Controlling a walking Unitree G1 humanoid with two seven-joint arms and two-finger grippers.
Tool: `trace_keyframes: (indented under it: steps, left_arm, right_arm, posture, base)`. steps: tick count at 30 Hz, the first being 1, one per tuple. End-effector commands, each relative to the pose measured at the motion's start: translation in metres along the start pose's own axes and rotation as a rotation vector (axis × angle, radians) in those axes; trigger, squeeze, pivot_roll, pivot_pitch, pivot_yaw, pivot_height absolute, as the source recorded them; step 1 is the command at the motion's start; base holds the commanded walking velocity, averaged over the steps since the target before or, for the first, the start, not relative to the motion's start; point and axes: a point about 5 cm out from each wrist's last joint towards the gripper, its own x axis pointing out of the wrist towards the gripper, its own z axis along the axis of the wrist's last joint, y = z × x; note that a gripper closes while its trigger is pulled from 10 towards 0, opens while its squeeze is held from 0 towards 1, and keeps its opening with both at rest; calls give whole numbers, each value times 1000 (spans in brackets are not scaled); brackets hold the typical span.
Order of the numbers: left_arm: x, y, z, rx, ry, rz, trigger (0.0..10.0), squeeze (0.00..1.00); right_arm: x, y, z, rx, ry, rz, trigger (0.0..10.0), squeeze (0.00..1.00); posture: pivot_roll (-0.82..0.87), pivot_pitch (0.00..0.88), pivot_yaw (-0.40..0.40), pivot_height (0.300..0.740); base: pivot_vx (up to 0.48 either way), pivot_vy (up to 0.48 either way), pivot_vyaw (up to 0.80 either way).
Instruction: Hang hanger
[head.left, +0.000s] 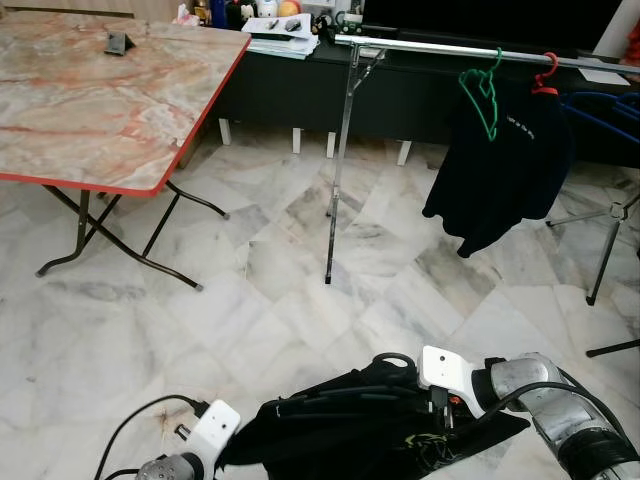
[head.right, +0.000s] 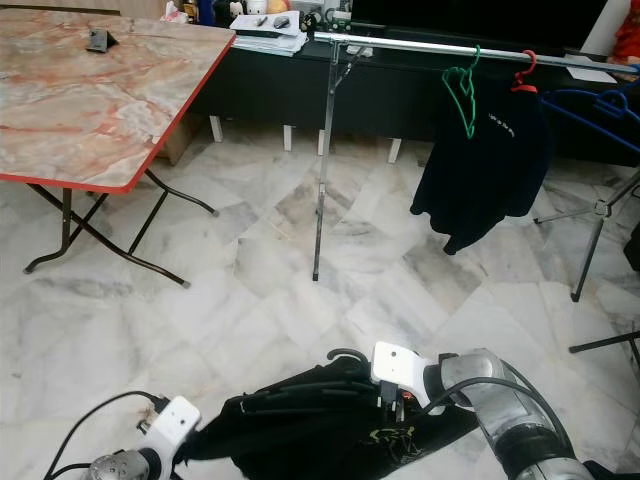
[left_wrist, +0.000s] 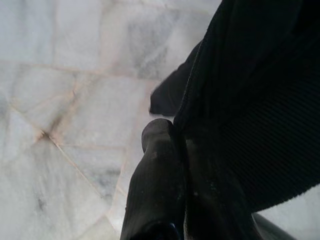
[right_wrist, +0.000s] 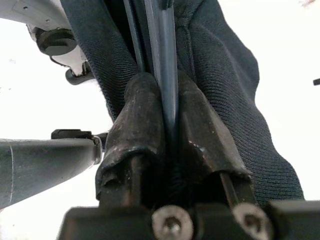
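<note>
The black garment (head.left: 350, 430) is covering most of the hanger (right_wrist: 167, 75), leaving a hook (head.left: 393, 359) and a grey bar showing. It is also hiding the left gripper (left_wrist: 160, 165) beyond one finger. The rail (head.left: 470, 50) is running off the right edge. Clutter on the far cabinet (head.left: 290, 25) is looking too small to identify.

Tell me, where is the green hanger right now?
In the left eye view, the green hanger hangs empty on the metal rail at upper right, just left of the black shirt on its red hanger.
</note>
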Motion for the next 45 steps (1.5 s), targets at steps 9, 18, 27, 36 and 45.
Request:
trace_keyframes:
  steps: [9, 18, 27, 36, 45]
  left_arm:
    - [-7, -2, -32, -28, 177, -11, 0, 0]
    - [-6, 5, -24, -21, 133, 37, 0, 0]
    - [-8, 33, 13, -72, -102, 258, 10000, 1000]
    - [-12, 42, 25, -16, -173, 304, 10000, 0]
    - [-19, 55, 23, -101, -210, 371, 10000, 1000]
  right_arm:
    - [-14, -26, 21, -3, -135, -208, 10000, 0]
    - [-9, -22, 22, 8, -157, -179, 10000, 0]
    - [-5, -14, 15, 10, -128, -119, 10000, 0]
    - [0, -13, 17, -7, -117, -111, 10000, 0]
    - [2, -10, 15, -7, -107, -88, 10000, 0]
  posture:
    - [89, 161, -81, 740]
    - [93, 162, -79, 740]
    - [92, 163, -80, 740]
    - [94, 164, -82, 740]
    - [97, 165, -83, 740]
  base:
    - [0, 0, 0]
    - [0, 0, 0]
    - [0, 0, 0]
    - [0, 0, 0]
    - [0, 0, 0]
